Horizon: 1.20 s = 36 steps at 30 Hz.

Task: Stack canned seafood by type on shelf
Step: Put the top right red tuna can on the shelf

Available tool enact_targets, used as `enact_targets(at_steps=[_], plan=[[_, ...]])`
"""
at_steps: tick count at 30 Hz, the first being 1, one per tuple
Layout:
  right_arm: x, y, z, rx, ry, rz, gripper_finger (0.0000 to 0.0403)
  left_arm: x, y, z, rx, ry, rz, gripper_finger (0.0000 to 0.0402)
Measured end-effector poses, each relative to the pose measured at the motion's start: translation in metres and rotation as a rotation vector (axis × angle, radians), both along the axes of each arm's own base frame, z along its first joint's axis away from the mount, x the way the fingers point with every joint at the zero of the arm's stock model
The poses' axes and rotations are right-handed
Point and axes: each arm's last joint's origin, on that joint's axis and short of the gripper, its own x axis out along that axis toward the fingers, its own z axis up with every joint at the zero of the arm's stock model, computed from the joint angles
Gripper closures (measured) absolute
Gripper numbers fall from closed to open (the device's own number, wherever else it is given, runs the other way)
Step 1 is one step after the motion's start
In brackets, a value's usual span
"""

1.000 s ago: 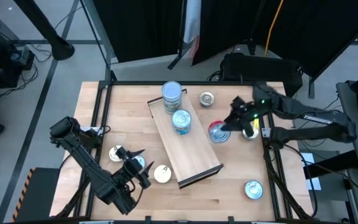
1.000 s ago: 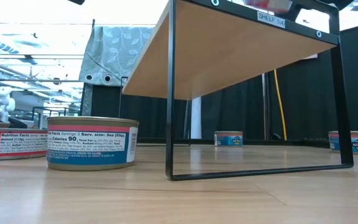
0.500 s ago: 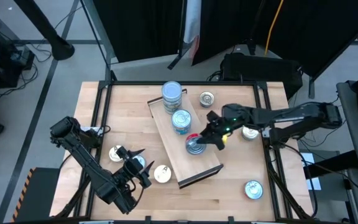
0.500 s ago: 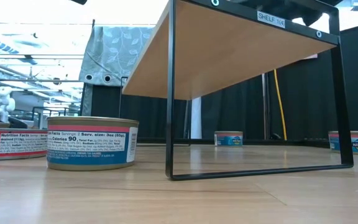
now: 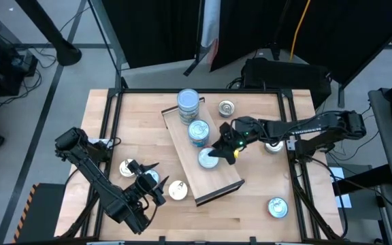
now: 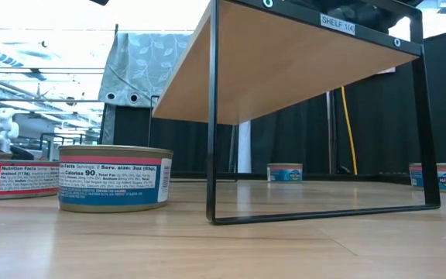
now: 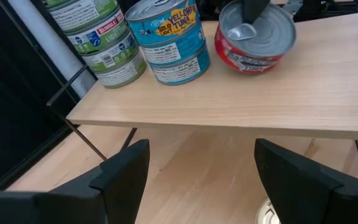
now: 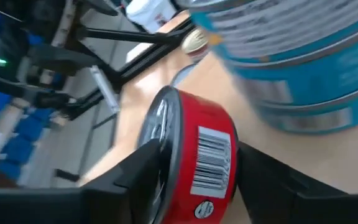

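The shelf [image 5: 218, 184] stands slantwise mid-table, a raised light-wood board on a thin dark frame [image 6: 211, 155]. At its far end stand a stack of green-labelled cans [image 5: 188, 103] and a stack of blue cans [image 5: 198, 131]. Just nearer is a red can [image 5: 208, 158] with a silver pull-tab lid, and my right gripper [image 5: 221, 150] is opening on it from the right. My left gripper [image 5: 148, 184] waits open well above the table at the front left, facing the shelf [image 7: 241, 106]. My right gripper has the red can [image 8: 197, 162] between its two fingers, one finger over the lid [image 8: 161, 143], the other toward the can's bottom. The upper finger [image 7: 253, 9] reaches over the lid's far part. It comes nearly level from the table's right. The can's bottom [image 7: 247, 67] does not lie flat on the shelf board.
Loose cans lie on the table: two cream ones [image 5: 126, 167] [image 5: 177, 190] by my left gripper, a silver one [image 5: 226, 107] at the far side, one [image 5: 273, 144] behind my right arm, a blue one [image 5: 278, 207] at the front right. Low down, cans [image 6: 114, 177] stand beside the shelf's frame.
My right gripper has carried the red can from beside the shelf's right edge toward the table's left and down. The can is now tilted over the shelf board just on the near side of the blue stack.
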Motion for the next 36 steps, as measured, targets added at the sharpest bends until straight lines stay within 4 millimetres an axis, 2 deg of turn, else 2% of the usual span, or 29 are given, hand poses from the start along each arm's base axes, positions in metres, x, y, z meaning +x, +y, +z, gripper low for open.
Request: enact_targets(at_steps=[10, 13, 16, 20, 24, 31, 36], plan=[[0.001, -0.002, 0.000, -0.172, -0.034, -0.011, 0.0097, 0.000, 0.000, -0.001, -0.018, 0.013, 0.005, 0.0112], [-0.003, -0.001, 0.003, -0.206, -0.022, 0.033, 0.0079, -0.001, -0.001, -0.001, -0.042, 0.028, 0.007, 0.0112], [-0.012, 0.004, 0.010, -0.274, -0.002, 0.045, 0.0080, -0.003, -0.004, -0.002, -0.066, 0.050, 0.003, 0.0112], [-0.028, 0.011, 0.021, -0.408, 0.020, 0.000, 0.0103, -0.008, -0.010, -0.003, -0.099, 0.045, -0.008, 0.0112], [-0.040, 0.018, 0.028, -0.467, 0.026, 0.021, 0.0147, -0.015, -0.013, -0.008, -0.128, 0.012, 0.007, 0.0112], [-0.040, 0.032, 0.012, -0.533, 0.041, 0.097, 0.0268, -0.029, -0.006, -0.040, -0.201, 0.049, 0.113, 0.0112], [-0.039, 0.034, 0.002, -0.541, 0.066, 0.111, 0.0357, -0.032, -0.003, -0.048, -0.221, 0.091, 0.139, 0.0112]])
